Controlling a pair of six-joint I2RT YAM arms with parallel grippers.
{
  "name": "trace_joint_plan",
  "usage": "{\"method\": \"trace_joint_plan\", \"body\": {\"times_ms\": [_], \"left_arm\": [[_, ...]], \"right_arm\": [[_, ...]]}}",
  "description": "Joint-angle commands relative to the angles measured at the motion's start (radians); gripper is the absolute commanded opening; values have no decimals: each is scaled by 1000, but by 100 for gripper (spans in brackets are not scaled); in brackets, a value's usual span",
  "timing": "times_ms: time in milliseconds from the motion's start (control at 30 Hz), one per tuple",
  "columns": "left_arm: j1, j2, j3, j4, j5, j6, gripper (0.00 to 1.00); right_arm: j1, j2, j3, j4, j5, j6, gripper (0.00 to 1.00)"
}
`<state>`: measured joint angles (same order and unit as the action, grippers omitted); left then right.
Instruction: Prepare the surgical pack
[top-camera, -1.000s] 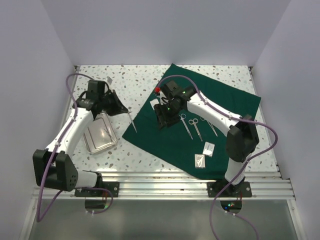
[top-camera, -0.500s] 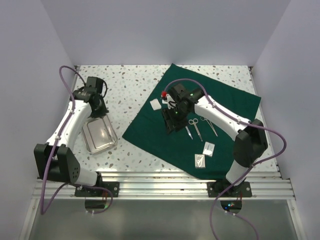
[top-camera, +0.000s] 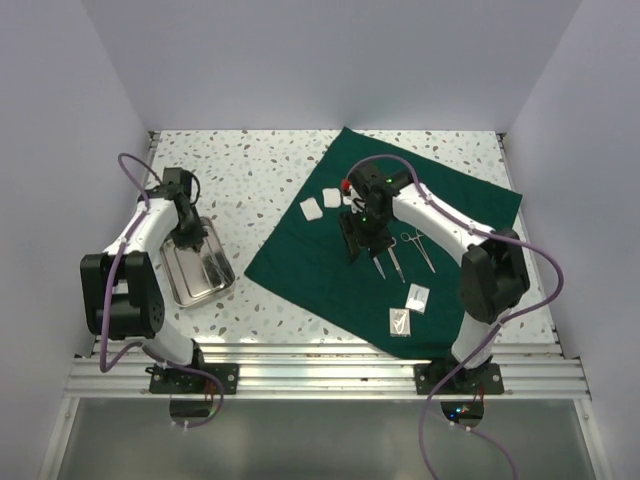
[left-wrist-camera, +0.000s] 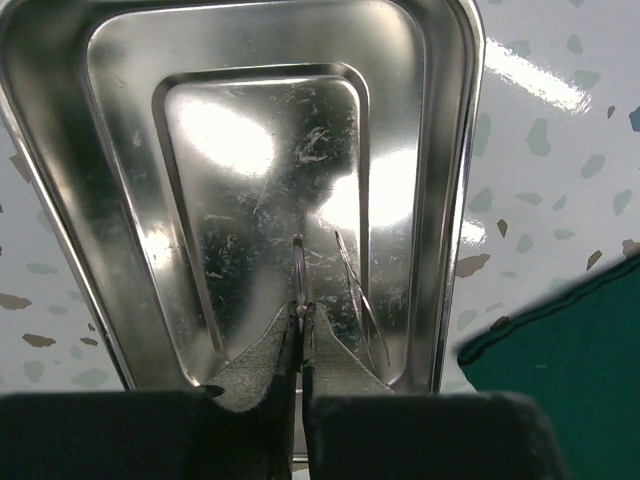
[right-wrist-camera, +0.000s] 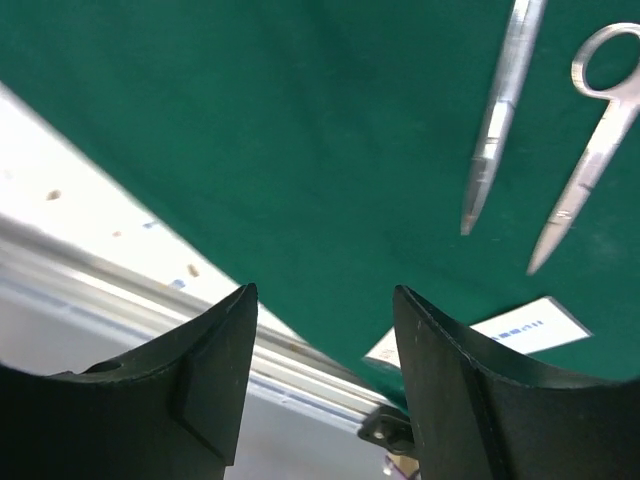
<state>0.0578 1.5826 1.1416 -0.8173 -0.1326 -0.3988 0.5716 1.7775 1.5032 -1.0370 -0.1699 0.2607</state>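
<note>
**Desk** (top-camera: 260, 170): speckled terrazzo top, carrying all items below.

**Green cloth** (top-camera: 300, 260): dark green sheet, laid flat as a diamond over the middle and right of the desk, its near corner reaching the front rail.

**Steel tray** (top-camera: 205, 275): shiny, rectangular, on bare desk just left of the cloth, not touching it. The left wrist view shows its scratched floor (left-wrist-camera: 250, 150).

**Right hand** (top-camera: 358, 245): poised over the cloth's middle, fingers spread wide (right-wrist-camera: 322, 295), nothing between them.

**Left hand** (top-camera: 187, 232): over the far end of the tray, fingers pinched together (left-wrist-camera: 302, 315) on a slim steel instrument (left-wrist-camera: 298, 272), whose tip points into the tray.

**Steel instruments** (top-camera: 396, 260): three on the cloth, side by side, just right of the right hand. At least two have ring handles (right-wrist-camera: 590, 140).

**White packets** (top-camera: 417, 298): two, near the cloth's near corner.

**Gauze squares** (top-camera: 312, 209): white, at least two, on the cloth's left part, beyond the right hand.
</note>
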Motion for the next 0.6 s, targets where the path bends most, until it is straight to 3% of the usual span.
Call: {"method": "trace_joint_plan", "body": {"times_ms": [0,33,67,167,267,567], "left_arm": [[10,2,-17,75,67,25,12],[8,-6,-19,76,80,17,21],[10,-10,-19,78,90,15,37],[-6,-29,4,67,103,17,48],[-16,-65,4,63,122,18,52],[-41,-211,-63,153,246,-20,51]], "right_arm": [[-15,57,41,-40,116,-18,60],[-18,71,48,-40,138,-24,59],[-19,98,55,-40,167,-40,59],[-27,135,66,-26,237,-54,56],[-35,175,52,14,274,-55,53],[-50,279,75,89,285,-72,42]]}}
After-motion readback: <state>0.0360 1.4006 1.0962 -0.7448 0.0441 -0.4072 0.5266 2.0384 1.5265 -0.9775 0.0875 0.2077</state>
